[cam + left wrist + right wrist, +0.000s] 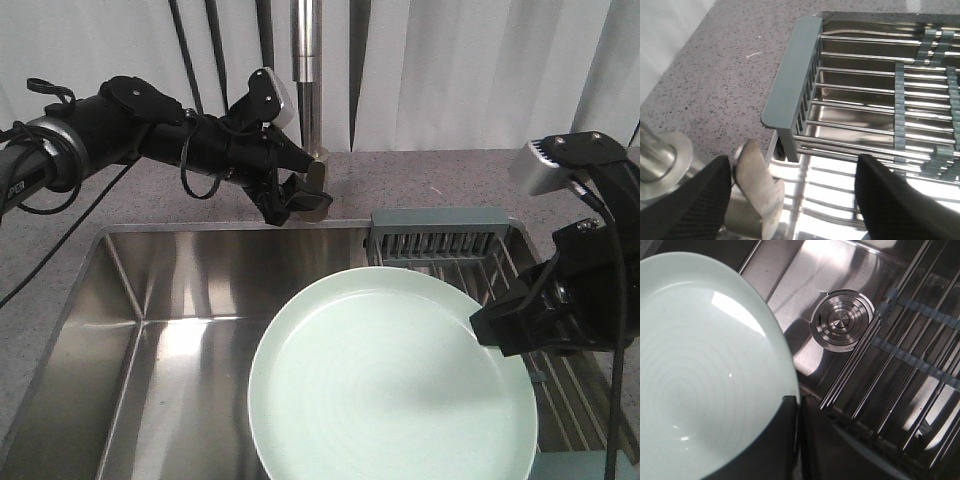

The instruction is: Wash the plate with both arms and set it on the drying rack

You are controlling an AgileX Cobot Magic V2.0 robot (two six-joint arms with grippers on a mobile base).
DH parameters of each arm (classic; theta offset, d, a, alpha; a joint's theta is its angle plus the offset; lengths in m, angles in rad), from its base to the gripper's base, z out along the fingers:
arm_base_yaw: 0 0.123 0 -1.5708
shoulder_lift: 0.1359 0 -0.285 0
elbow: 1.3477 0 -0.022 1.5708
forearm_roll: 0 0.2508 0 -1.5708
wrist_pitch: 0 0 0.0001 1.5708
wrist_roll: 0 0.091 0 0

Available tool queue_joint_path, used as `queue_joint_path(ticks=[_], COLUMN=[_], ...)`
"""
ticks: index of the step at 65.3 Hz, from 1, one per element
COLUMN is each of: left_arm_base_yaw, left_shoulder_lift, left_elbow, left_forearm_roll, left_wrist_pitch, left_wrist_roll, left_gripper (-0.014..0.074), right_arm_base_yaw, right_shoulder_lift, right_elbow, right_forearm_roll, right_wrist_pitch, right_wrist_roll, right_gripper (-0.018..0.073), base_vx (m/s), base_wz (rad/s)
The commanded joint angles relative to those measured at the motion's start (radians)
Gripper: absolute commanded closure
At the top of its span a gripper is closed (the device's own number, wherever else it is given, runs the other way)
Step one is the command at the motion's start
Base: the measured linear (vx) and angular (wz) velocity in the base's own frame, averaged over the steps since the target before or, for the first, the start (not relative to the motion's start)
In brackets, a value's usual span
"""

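Over the right half of the sink [180,290], holding the plate [390,385] clear of the basin floor, face tilted up toward the front, with the right gripper [491,326] clenched on its right rim. Showing, from the right wrist, one dark finger [782,450] lying across the pale edge. Carrying it just left of and in front of the drying rack [440,245], whose steel bars are running from the grey-teal end at the sink's back edge toward the front. Hovering well apart at that back edge with the left gripper [295,200], released and grasping nothing, bracketing the faucet lever [757,192] close against one finger. Judging the right gripper far nearer both plate and rack; probably needing the lever nudged for water first.
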Motion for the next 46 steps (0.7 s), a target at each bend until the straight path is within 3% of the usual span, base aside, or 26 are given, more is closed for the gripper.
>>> queue_joint_path(ticks=[1,24,36,46], left_arm_base_yaw=[-0.011,-0.011,-0.011,-0.01], left_shoulder_lift=[-0.06,-0.063,-0.076,-0.12], left_elbow=[-0.035,-0.035,-0.035,-0.035], left_forearm_roll=[-0.068,-0.028,0.04,0.045], left_wrist_pitch=[0.026,0.205,0.213,0.208], left_wrist_roll=[0.003,0.003,0.003,-0.03], left_gripper=[0.0101,0.0101,0.0114,0.0131], right_arm_base_yaw=[0.0,0.0,0.0,0.0], right_shoulder_lift=[-0.021,-0.021,-0.021,-0.021], right_elbow=[-0.023,-0.023,-0.023,-0.023], right_forearm_roll=[0.037,0.037,0.037,0.037], right_wrist_pitch=[-0.035,-0.035,-0.035,-0.035], right_wrist_roll=[-0.01,-0.01,-0.01,-0.01], right_gripper=[0.0568,0.0568,0.0568,0.0568], base_vx=[0.0,0.0,0.0,0.0], base_wz=[0.0,0.0,0.0,0.0])
